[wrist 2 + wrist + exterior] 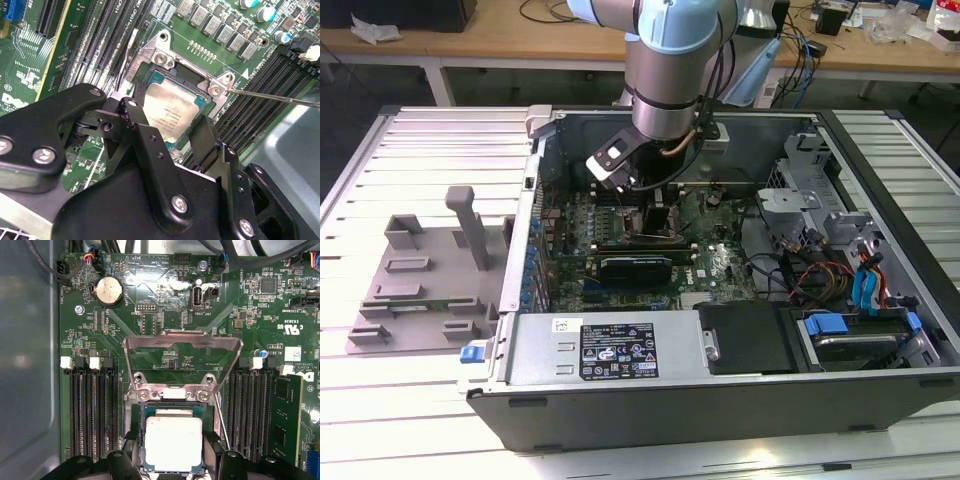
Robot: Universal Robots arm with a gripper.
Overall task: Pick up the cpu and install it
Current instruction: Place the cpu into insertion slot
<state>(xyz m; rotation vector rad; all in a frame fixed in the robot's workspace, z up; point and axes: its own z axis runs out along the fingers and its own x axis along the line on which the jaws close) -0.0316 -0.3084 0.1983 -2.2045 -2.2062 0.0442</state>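
Observation:
The cpu [172, 112] [173, 442], a flat square chip with a silvery top and thin green rim, lies level in the motherboard socket [165, 55]. My gripper [170, 122] [173, 455] is directly over it, its two black fingers [137, 115] open above opposite edges of the chip, not touching it. The socket's metal load frame [182, 340] stands hinged open behind the chip, and its thin lever rod [275, 95] sticks out to one side. In the exterior view my gripper [655, 210] reaches down into the open computer case [535, 170] and hides the chip.
Memory slots [92, 410] run on both sides of the socket. A black expansion card [635, 268] stands just in front of the gripper. The power supply [610, 350] and drive bays [860, 330] line the case's near side. A grey fixture tray [420, 280] sits at the exterior view's left.

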